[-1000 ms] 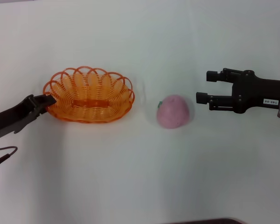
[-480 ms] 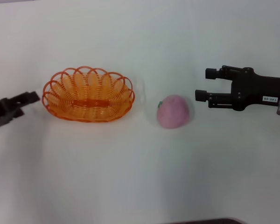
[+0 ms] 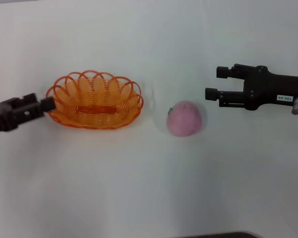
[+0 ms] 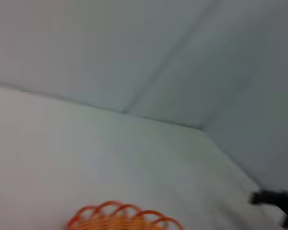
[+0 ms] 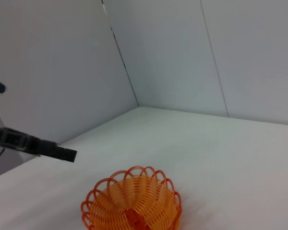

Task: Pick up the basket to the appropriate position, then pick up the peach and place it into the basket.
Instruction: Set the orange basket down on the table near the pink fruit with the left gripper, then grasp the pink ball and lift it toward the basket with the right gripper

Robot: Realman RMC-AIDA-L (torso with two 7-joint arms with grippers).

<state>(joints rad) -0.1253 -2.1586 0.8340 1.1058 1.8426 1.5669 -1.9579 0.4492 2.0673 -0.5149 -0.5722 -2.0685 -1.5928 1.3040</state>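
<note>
Now at the end of the first step, by the look of it: letting go of the oval, bright orange plastic basket (image 3: 94, 100) with the loopy rim. Sits flat on the white table (image 3: 139, 188), over on the left side.

Drawing away from it, on the left: the black left gripper (image 3: 46, 104), raised off the table, with its tip above the basket's rim. That gripper is open, though cannot tell how wide.

To the right of the basket, a little apart from it: the round, fuzzy, pale pink peach (image 3: 185, 119) with a tiny green mark. Resting on the table too, with nothing touching it.

Beyond the peach, on its right and a bit farther back: the black right gripper (image 3: 212, 83). Spread wide open, holding nothing, pointing toward the peach.

Next, most likely: draw the left gripper clear of the basket and leave it where it is. Needs a gentle, careful retreat, since a light basket could slide away or tip. Time now, too, to go for the peach and drop it in.
</note>
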